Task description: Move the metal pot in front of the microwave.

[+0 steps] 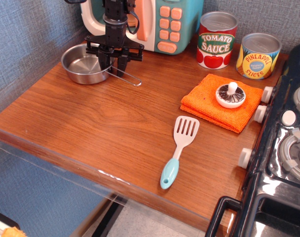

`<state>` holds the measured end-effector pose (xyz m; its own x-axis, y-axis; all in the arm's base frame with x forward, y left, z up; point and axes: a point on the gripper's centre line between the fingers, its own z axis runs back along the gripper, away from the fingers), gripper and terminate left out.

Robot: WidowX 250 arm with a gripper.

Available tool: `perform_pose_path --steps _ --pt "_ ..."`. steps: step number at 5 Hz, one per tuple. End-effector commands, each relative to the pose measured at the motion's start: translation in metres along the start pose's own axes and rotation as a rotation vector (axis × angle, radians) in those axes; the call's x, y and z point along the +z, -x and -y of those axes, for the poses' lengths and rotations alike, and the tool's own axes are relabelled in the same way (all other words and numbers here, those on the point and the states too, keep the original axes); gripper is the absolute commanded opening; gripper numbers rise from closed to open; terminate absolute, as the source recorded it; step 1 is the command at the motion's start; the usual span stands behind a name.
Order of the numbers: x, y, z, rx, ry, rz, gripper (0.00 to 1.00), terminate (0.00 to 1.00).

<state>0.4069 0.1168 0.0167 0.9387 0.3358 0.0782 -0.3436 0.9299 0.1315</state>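
Wooden countertop (105, 123) seen from above and in front. The metal pot (84, 63), a shallow shiny steel pan, rests on the counter at the far left, just in front of the microwave (154, 19), whose teal body, cream door frame and pink-orange buttons fill the top of the view; the pot's thin wire loop handle (126, 77) points to the right and toward the viewer, sticking out above the wood. The black gripper (112, 61) descends vertically from the top edge and stands over the pot's right rim, its fingers slightly parted and straddling the rim where the handle begins; whether the fingers actually press on the rim cannot be told from this view. To the right of the microwave stand the tomato sauce can (217, 39) and, beside it, the pineapple slices can (258, 55), both against the back wall. In front of the cans lies a folded orange cloth (216, 103) bearing a small round white knobbed lid (231, 95). A white spatula with a teal handle (178, 149) lies nearer the front edge, well apart from the pot. The black toy stove (283, 148) occupies the right margin.
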Motion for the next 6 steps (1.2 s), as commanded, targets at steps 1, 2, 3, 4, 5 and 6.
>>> perform_pose_path --steps 1,2,3,4,5,6 --pt "0.093 0.015 -0.007 -0.012 0.082 0.214 1.00 0.00" --pt "0.126 0.039 0.000 -0.060 0.138 0.266 1.00 0.00" --pt "0.136 0.061 0.013 -0.143 0.177 0.242 1.00 0.00" --pt "0.124 0.075 0.022 -0.199 0.178 0.200 1.00 0.00" --pt "0.110 0.086 0.027 -0.241 0.156 0.164 1.00 0.00" --pt "0.101 0.092 0.028 -0.294 0.128 0.141 1.00 0.00"
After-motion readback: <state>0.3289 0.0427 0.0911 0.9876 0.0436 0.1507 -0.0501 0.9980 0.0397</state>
